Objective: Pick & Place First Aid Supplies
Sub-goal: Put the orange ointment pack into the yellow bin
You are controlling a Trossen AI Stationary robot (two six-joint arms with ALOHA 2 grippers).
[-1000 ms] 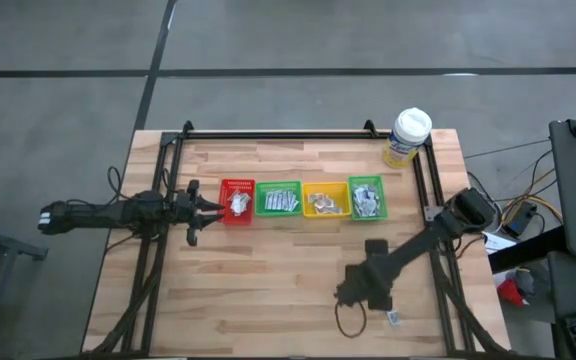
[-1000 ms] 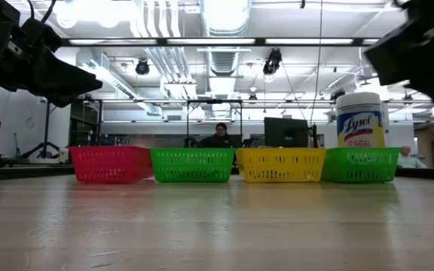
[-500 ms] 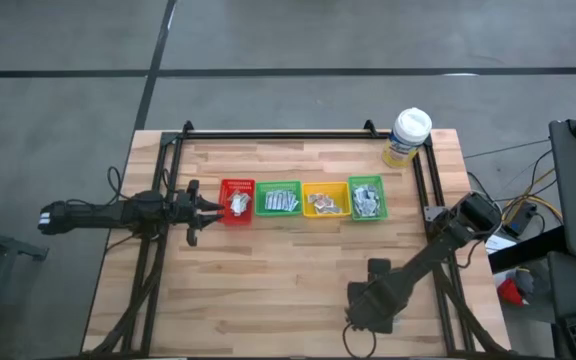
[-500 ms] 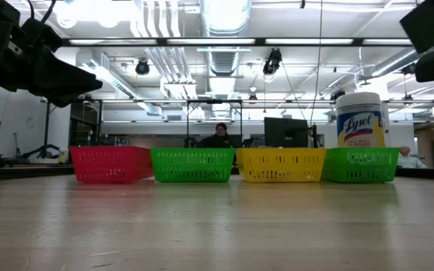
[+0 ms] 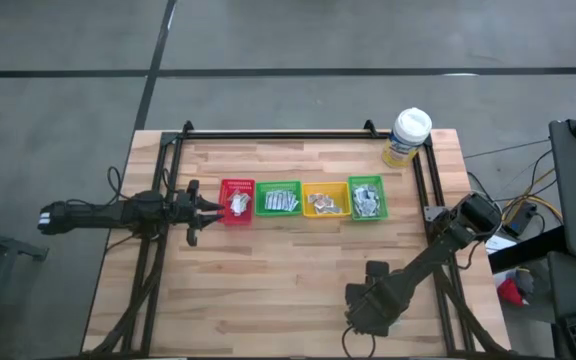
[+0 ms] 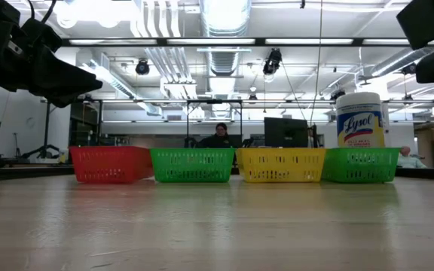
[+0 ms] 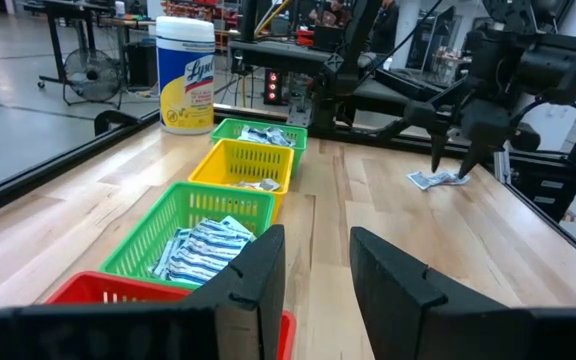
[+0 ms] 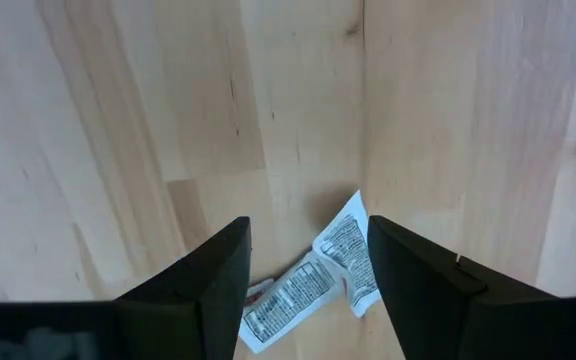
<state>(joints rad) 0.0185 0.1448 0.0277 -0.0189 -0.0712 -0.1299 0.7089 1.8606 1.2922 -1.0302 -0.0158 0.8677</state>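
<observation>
Down near the tabletop's [image 5: 268,290] front right: right gripper [image 8: 303,262] hovering, fingers about half open and empty, directly above two white printed sachets [image 8: 313,275] lying flat on the wood, touching in a shallow V, the longer one's long axis slanting across the plank grain. Over at the left end of the bin row [image 5: 302,199]: left gripper [image 7: 313,275] just beside the red bin [image 5: 236,199], parted, holding nothing. Inside all four bins: more sachets [image 7: 200,250], piled loosely, except in the green bin next to the red one, where they lie side by side in a row.
</observation>
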